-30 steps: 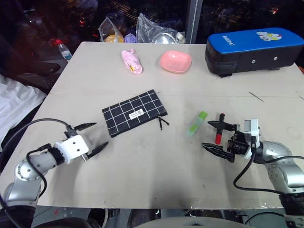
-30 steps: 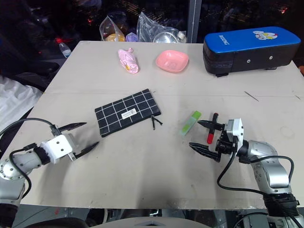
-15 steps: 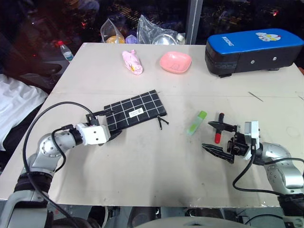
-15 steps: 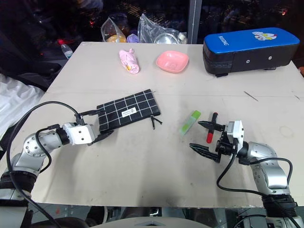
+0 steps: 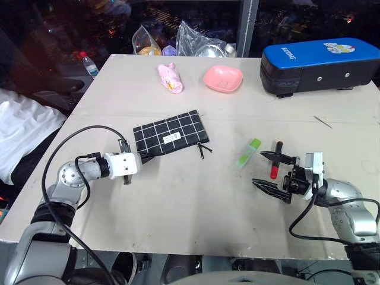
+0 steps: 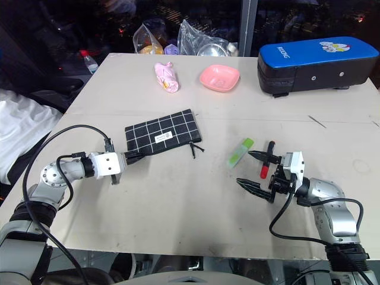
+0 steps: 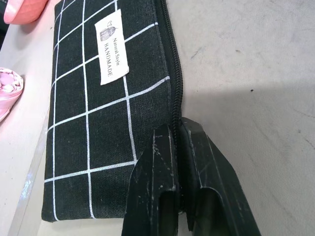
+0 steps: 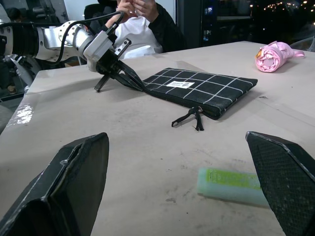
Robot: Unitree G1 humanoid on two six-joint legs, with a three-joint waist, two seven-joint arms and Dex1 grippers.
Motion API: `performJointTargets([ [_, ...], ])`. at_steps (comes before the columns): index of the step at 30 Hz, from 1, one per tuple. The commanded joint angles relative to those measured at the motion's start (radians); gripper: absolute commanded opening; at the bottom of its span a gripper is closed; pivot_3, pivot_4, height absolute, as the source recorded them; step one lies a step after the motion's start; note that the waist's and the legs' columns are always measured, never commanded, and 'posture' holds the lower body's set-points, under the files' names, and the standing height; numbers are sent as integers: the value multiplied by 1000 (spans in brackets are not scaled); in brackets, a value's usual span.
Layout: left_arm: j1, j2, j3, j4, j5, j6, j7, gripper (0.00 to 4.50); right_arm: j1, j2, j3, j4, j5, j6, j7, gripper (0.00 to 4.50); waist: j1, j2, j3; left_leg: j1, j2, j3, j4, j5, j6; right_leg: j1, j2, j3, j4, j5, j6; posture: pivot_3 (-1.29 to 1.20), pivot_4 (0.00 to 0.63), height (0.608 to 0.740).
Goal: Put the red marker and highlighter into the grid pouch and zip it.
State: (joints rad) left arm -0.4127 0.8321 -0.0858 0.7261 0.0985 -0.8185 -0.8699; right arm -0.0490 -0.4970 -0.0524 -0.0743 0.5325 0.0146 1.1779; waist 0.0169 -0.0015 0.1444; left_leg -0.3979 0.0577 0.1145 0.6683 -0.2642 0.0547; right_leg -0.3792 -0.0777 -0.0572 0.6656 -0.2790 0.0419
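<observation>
The grid pouch [image 5: 170, 135] lies flat at mid-table, black with white lines, its zipper pull [image 5: 203, 149] at the right end. My left gripper [image 7: 175, 129] is shut on the pouch's zipper edge near its left corner, where the zipper line runs in between the two fingers. The light green highlighter [image 5: 249, 152] lies to the right of the pouch. Just beyond it lies the red marker [image 5: 275, 160], partly behind my right gripper [image 5: 259, 168]. That gripper stands open and level, pointing left, with nothing between its fingers.
A blue-and-black hard case [image 5: 320, 62] stands at the back right. A pink bowl [image 5: 223, 78] and a pink bundle [image 5: 170, 78] lie at the back, with plastic bags [image 5: 202, 44] at the far edge. A seated person [image 8: 142, 22] is beyond the table's left side.
My left gripper has moved from the near left of the table to the pouch's left corner and shut on its edge. The right gripper has kept still.
</observation>
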Motion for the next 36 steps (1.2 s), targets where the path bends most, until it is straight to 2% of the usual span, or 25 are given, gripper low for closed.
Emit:
performJointTargets([
  [1, 16, -20, 49, -112, -2, -19, 109, 32, 6, -2, -18, -22, 10, -18, -2, 4500, 0, -1, 1, -1, 0, -1, 0, 0, 0, 0, 0, 0, 0, 0, 0, 0, 150, 740],
  [5, 81, -26, 89, -280, -9, 22, 186, 32, 6, -5, -19, -27, 13, -12, -5, 4500, -6, -6, 4, -3, 0, 0, 0, 0, 0, -1, 0, 0, -2, 0, 0, 0, 150, 740],
  [10, 170, -44, 135, -501, -35, 170, 247, 32, -8, -4, -14, -27, 10, 0, -18, 4500, -13, -6, 4, -3, 0, 0, 0, 1, -2, -2, 0, 0, -3, 0, 1, 0, 150, 740],
  [13, 206, -67, 141, -660, -77, 315, 250, 32, -40, 8, -12, -38, 24, 29, -48, 4500, -14, -6, 4, -3, 0, 0, 0, 1, -2, -2, 0, 0, -2, 0, 1, 0, 150, 740],
  [17, 230, -136, 146, -836, -207, 599, 253, 32, -87, 35, 2, -55, 10, 54, -107, 4500, -12, -7, 4, -3, 0, 0, 0, 1, -2, -1, 0, 0, -2, 0, 1, 0, 150, 740],
  [21, 237, -196, 139, -964, -294, 810, 266, 32, -133, 79, 45, -119, -36, 130, -241, 4500, -15, -7, 4, -3, 0, -1, 0, 2, -4, -1, 0, 0, -2, 0, 1, 0, 150, 740],
  [27, 225, -247, 151, -1060, -358, 985, 287, 32, -199, 113, 92, -196, -120, 311, -466, 4500, -23, -7, 4, -3, 0, 0, 0, 2, -4, -1, 1, 1, -2, 0, 1, 0, 150, 740],
  [36, 229, -299, 94, -1015, -271, 941, 304, 32, -313, 197, 88, -250, -103, 593, -692, 4500, -27, -7, 5, -3, 0, 0, 0, 2, -4, -1, 0, 1, -2, 0, 1, 0, 150, 740],
])
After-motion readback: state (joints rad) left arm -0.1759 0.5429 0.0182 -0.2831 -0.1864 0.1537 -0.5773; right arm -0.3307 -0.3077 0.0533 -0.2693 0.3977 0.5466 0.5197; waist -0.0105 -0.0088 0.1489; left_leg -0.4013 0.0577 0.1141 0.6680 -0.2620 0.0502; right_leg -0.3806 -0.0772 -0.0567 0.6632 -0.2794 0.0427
